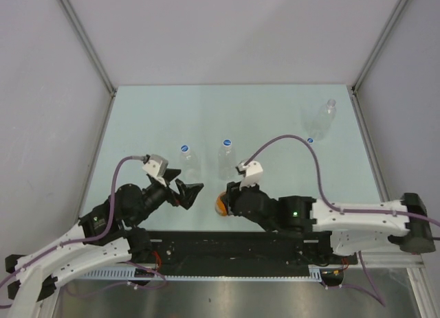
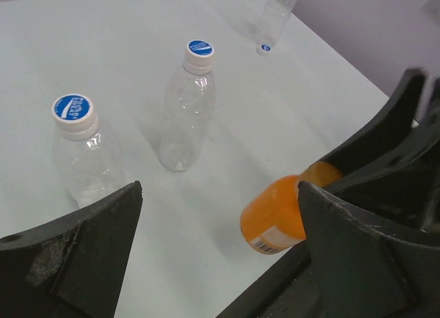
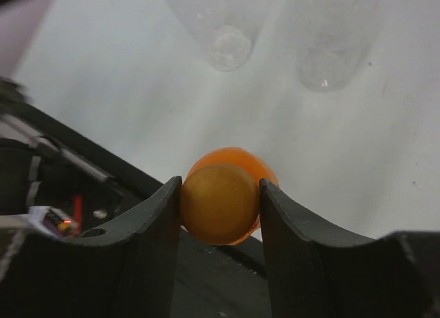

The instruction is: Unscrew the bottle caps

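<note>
Two capped clear bottles [image 2: 88, 160] [image 2: 185, 119] stand behind the orange bottle [image 2: 271, 218], whose cap [image 3: 218, 205] the right tool [image 3: 220, 187] clamps at the counter's [image 1: 275, 112] front edge; the left tool [image 2: 218, 191] gapes empty.

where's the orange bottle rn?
Top view, near table edge at centre: orange bottle clamped in the right end effector, in front of two capped clear bottles.
</note>
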{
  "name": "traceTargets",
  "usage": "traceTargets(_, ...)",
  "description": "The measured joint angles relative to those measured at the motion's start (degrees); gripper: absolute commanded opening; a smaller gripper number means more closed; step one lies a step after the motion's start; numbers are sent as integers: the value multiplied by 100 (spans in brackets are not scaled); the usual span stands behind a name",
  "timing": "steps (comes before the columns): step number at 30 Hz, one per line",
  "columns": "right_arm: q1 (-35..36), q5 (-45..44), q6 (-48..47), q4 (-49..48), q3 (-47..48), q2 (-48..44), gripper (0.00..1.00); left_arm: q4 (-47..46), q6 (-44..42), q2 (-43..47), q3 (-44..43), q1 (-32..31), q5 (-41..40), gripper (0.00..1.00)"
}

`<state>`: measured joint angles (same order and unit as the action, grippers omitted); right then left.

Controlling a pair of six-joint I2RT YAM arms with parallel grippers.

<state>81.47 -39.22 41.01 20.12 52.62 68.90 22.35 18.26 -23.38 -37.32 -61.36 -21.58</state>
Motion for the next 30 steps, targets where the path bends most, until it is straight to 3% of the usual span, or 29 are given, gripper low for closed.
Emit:
traceTargets(4, 35, -87, 260, 358, 190, -1106, 4, -133, -260, -105, -55, 0, 256, 100)
traceTargets(11, -769, 22, 426, 555, 254, -2413, 2, -468, -822, -66, -599, 0, 960, 100)
traceTargets(20, -2048, 1580, 634, 389, 229, -2776, 2, -896, -1473, -922, -1338, 0, 2942, 100)
traceTargets(30, -2815, 3469, 1095, -33, 212, -2997, 2, -1029, -1860, -1589, -1338, 0, 3825, 100)
